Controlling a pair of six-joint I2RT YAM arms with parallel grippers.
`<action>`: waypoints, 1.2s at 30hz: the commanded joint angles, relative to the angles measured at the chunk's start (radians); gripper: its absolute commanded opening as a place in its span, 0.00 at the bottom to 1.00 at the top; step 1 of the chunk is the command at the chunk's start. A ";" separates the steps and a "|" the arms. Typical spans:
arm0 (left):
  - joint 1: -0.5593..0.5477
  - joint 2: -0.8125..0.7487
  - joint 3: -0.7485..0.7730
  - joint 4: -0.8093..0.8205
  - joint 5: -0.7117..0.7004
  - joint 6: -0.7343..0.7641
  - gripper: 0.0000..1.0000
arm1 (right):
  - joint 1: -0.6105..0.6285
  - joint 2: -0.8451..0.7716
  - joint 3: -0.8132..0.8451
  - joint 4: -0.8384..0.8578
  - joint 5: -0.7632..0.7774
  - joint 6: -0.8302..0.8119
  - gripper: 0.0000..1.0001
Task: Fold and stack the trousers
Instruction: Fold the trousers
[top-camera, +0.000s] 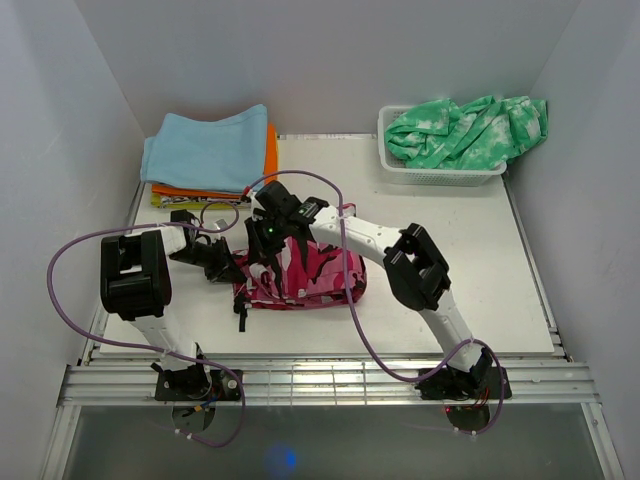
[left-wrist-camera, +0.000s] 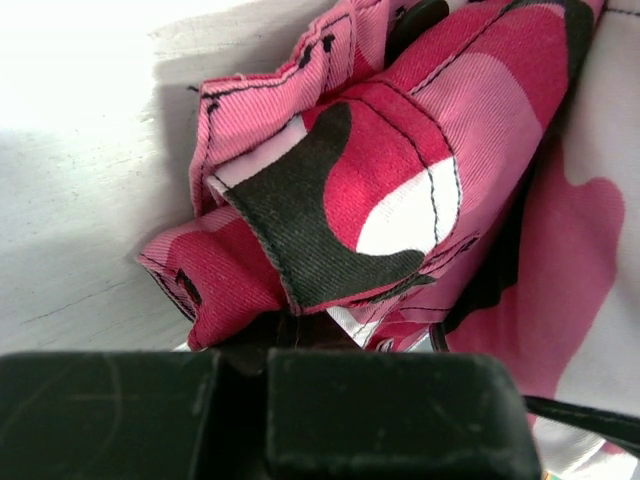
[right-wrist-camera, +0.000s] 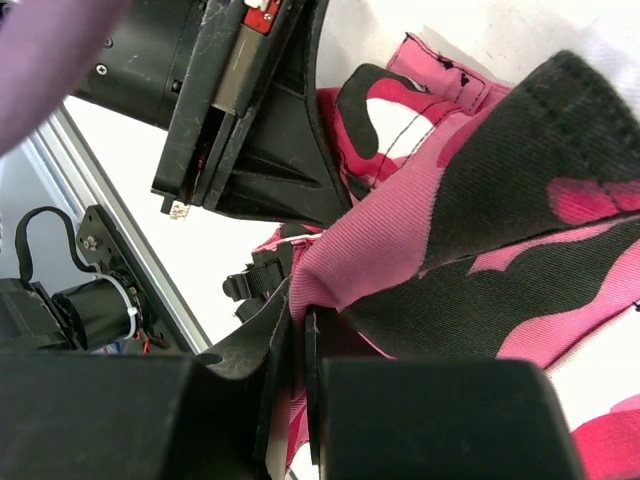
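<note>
The pink camouflage trousers (top-camera: 305, 275) lie bunched and partly folded on the white table, in the middle near the front. My left gripper (top-camera: 228, 268) is at their left edge. In the left wrist view it (left-wrist-camera: 270, 335) is shut on a fold of the trousers (left-wrist-camera: 340, 200). My right gripper (top-camera: 268, 240) is at the trousers' far left corner, just behind the left one. In the right wrist view it (right-wrist-camera: 298, 320) is shut on a pink and black edge of the trousers (right-wrist-camera: 470, 230), with the left arm's wrist close by.
A stack of folded clothes (top-camera: 205, 150), light blue on orange on yellow, sits at the back left. A white basket (top-camera: 440, 172) holding a green-and-white tie-dye garment (top-camera: 465, 130) stands at the back right. White walls enclose the table (top-camera: 470, 270). A metal rail (top-camera: 330, 380) runs along the front edge.
</note>
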 joint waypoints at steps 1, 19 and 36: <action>-0.018 0.023 -0.027 0.040 -0.073 0.020 0.00 | 0.025 -0.021 0.060 0.062 0.010 0.017 0.08; -0.008 0.033 -0.008 0.014 -0.065 0.027 0.03 | 0.042 0.042 0.061 0.096 0.007 0.023 0.08; 0.149 0.054 0.166 -0.249 0.005 0.084 0.55 | 0.042 0.078 0.020 0.153 -0.040 -0.052 0.20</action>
